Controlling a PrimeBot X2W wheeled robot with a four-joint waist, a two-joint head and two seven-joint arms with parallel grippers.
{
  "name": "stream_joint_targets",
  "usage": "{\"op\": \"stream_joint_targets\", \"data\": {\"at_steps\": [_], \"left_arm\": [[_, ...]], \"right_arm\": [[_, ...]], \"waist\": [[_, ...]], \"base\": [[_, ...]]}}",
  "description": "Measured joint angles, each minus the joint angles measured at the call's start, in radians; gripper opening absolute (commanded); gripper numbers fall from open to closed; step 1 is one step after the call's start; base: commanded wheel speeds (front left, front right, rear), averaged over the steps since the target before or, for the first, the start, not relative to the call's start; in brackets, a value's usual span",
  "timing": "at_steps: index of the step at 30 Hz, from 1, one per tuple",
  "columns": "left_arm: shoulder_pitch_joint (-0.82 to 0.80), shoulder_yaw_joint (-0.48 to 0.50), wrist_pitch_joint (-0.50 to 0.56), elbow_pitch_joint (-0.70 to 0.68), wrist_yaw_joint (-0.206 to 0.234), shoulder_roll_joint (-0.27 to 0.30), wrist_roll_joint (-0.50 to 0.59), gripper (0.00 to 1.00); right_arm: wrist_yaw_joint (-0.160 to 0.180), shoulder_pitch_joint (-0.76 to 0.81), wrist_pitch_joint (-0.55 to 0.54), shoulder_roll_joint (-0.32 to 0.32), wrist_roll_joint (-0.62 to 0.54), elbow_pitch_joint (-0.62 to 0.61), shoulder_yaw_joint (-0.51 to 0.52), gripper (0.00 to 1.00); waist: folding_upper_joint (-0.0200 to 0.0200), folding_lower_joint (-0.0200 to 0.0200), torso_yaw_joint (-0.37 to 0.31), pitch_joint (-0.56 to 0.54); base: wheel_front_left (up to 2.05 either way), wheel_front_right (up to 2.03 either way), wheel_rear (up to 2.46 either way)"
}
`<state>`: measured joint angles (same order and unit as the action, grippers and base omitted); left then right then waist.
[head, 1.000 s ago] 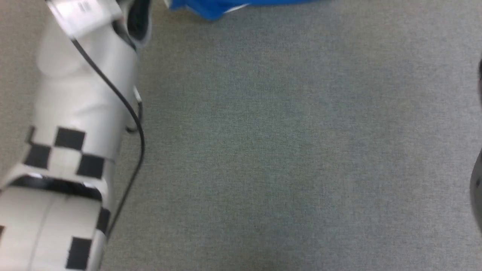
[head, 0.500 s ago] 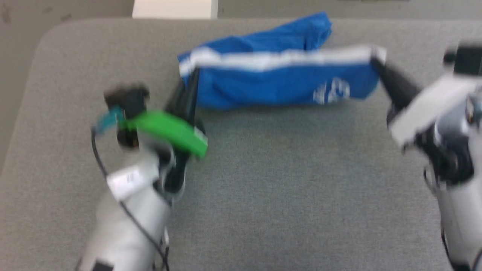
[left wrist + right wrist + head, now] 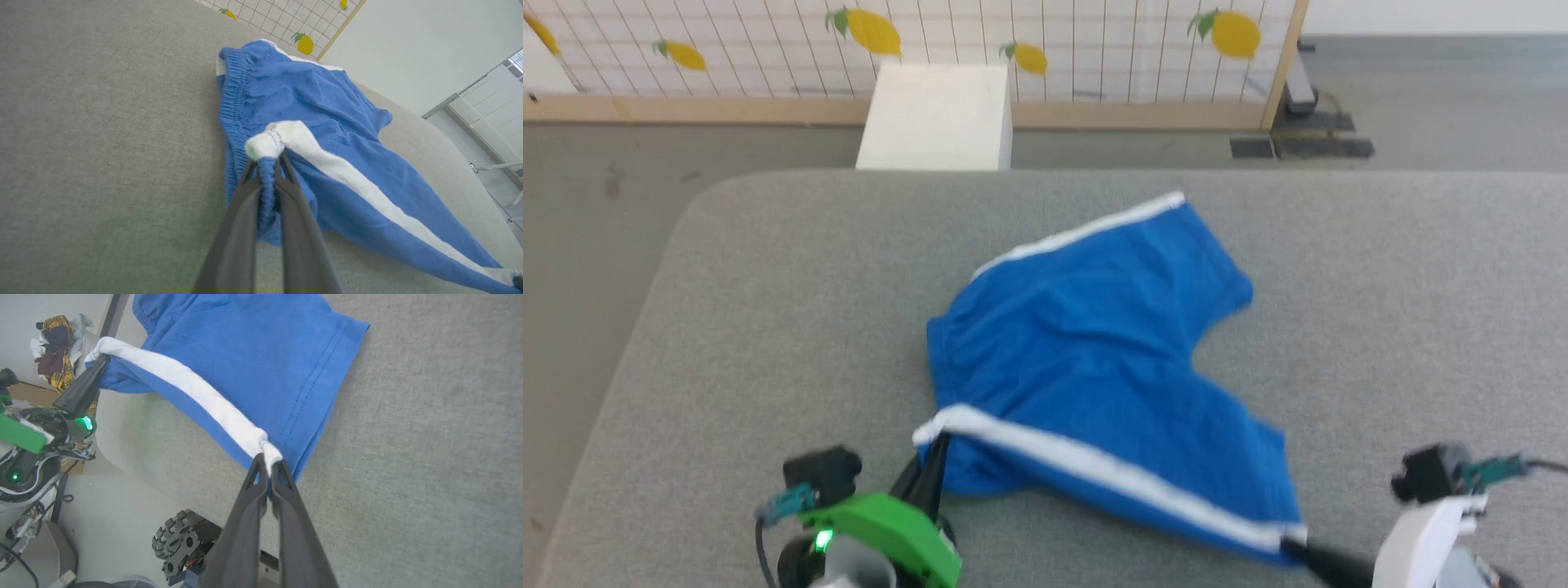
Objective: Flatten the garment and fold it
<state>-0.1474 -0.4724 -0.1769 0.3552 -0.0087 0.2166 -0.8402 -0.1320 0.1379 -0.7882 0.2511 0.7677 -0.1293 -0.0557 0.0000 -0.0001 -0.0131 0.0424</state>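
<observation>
Shorts [image 3: 1086, 359] look light and floppy, so corners seem the spots to grab: left gripper [image 3: 267, 165] pinches the waistband corner, right gripper [image 3: 267, 463] pinches the hem corner, white stripe [image 3: 1111, 474] strung between them, rest sagging onto the table [image 3: 768, 269] just beyond.

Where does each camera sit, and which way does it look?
Head view: on the head, looking forward and down at the garment on the grey table; left gripper and right gripper at the bottom.
Left wrist view: looks along the left gripper, shut on the waistband end.
Right wrist view: looks along the right gripper, shut on the hem end.
All share the white stripe.
</observation>
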Motion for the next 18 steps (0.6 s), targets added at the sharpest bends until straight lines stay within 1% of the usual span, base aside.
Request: {"op": "stream_joint_targets", "data": {"at_steps": [5,8,10,13,16,18], "left_arm": [[0.097,-0.015,0.086,-0.052,0.062,0.043,-0.011,0.0],[0.141,-0.012,0.103,-0.109,0.082,0.066,-0.013,0.0],[0.158,0.003,0.103,-0.15,0.094,0.068,-0.023,0.0],[0.161,0.026,0.101,-0.193,0.095,0.066,-0.06,0.0],[0.147,0.034,0.1,-0.221,0.093,0.059,-0.071,0.0],[0.117,0.04,0.099,-0.224,0.094,0.054,-0.071,0.0]], "right_arm": [[0.0,0.101,-0.171,-0.013,0.027,-0.064,0.006,0.0],[0.0,0.142,-0.272,-0.023,0.026,-0.099,0.03,0.0],[0.0,0.142,-0.276,-0.056,0.023,-0.129,0.068,0.0],[0.0,0.103,-0.257,-0.068,-0.03,-0.151,0.094,0.0],[0.0,0.017,-0.202,-0.092,-0.058,-0.147,0.123,0.0],[0.0,-0.058,-0.167,-0.095,-0.083,-0.131,0.125,0.0]], "waist": [[0.0,-0.0001,-0.001,-0.046],[0.0,0.0,-0.002,-0.063],[0.0,0.0,-0.001,-0.069],[0.0,0.0,-0.001,-0.062],[0.0,-0.0001,0.002,-0.045],[0.0,0.0,0.003,-0.028]], "base": [[0.0,0.0,0.0],[0.0,0.0,0.0],[0.0,0.0,0.0],[0.0,0.0,0.0],[0.0,0.0,0.0],[0.0,0.0,0.0]]}}
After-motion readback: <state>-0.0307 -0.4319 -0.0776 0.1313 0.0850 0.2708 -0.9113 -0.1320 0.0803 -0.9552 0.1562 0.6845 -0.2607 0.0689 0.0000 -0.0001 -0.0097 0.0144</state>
